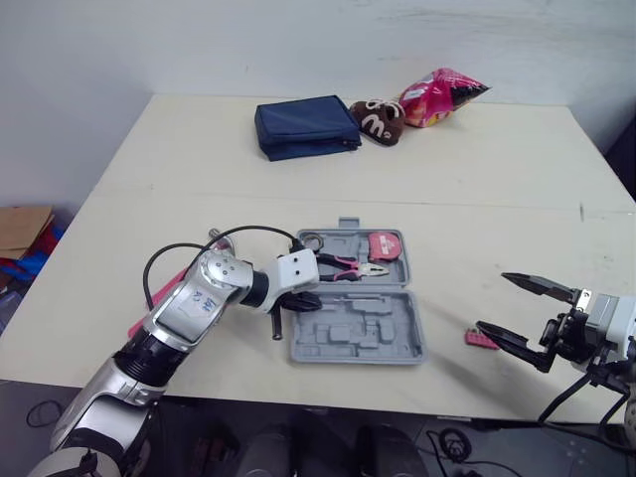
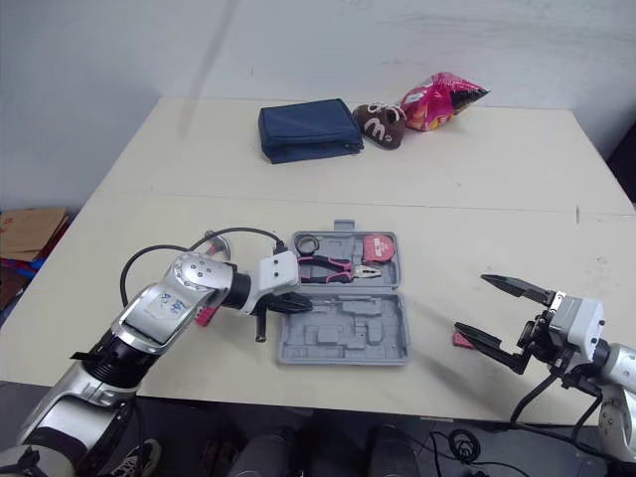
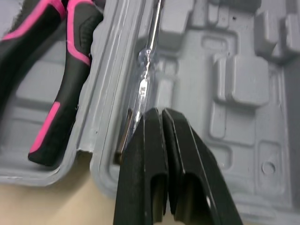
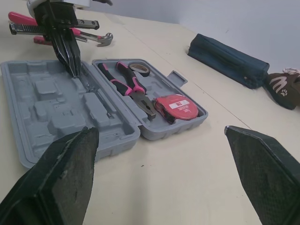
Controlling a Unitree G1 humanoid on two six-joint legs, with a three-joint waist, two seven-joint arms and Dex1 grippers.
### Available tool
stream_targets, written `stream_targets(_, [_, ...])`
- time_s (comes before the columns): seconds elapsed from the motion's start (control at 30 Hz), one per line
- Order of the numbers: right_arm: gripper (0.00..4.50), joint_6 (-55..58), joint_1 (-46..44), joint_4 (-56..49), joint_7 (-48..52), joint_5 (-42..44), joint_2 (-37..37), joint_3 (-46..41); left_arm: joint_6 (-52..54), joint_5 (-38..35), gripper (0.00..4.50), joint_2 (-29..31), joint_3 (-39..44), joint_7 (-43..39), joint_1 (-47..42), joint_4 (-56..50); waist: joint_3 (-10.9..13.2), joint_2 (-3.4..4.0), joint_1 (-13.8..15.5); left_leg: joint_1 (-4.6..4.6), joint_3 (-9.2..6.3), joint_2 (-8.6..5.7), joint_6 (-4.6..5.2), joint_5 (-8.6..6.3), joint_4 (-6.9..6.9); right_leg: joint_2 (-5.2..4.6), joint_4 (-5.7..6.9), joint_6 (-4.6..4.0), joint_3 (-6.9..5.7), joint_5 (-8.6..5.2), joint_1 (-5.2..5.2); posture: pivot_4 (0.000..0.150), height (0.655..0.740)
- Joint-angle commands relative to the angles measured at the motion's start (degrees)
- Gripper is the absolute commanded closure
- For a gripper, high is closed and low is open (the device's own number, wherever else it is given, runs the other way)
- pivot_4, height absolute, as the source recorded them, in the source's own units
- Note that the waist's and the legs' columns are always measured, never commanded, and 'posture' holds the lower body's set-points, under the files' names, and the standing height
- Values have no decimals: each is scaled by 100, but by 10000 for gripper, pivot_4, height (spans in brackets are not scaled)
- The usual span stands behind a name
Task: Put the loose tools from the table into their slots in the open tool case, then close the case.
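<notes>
grey tool case, pink-and-black pliers, red tape measure, navy pouch.

- Open grey tool case on table; pliers and tape measure sit in its far half.
- Left gripper, fingers together, at case's left edge.
- Right gripper spread wide, just beside small pink object.

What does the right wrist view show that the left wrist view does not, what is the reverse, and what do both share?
Right wrist view, not left: the tape measure, tape roll, hammer head and navy pouch. Left wrist view, not right: the see-through body of the slim tool by the hinge. Both: the pink-and-black pliers, the grey tool case and the left end effector, fingers shut.
</notes>
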Motion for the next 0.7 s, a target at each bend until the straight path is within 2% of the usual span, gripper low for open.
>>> stream_targets(0.03, [0,-64,61,-28,27,89,-63,-280,-715,-800,44484,-283,837,-165,118,-487,11,-3,7,-12,-1,0,1,1,2,0,0,0,-2,0,-9,1500,7400])
stream_targets(0.13, [0,-69,141,81,143,129,-211,-475,-937,-1365,44484,-84,1547,-444,313,-747,32,-7,4,-73,-7,-1,-1,13,15,2,14,-2,-8,1,-64,1500,7400])
stream_targets(0.43, [0,-468,259,1017,686,50,-680,-1174,-1672,-1874,44484,1121,3650,-738,1676,-155,61,-15,-26,-54,18,-20,14,19,3,6,28,-1,-7,1,-64,1500,7400])
stream_targets(0.53, [0,-650,282,1721,876,-7,-952,-1472,-2070,-1769,36471,1539,4487,-727,2315,417,64,-13,-23,-56,17,-17,13,12,2,-9,25,0,0,2,-72,1500,7400])
stream_targets(0.7, [0,-1089,432,3140,1026,-231,-1346,-1840,-2978,-1422,15341,2280,6097,-226,3016,2546,72,-24,-30,-64,18,-2,0,4,-8,-4,19,-8,-2,-3,-88,1500,7400])
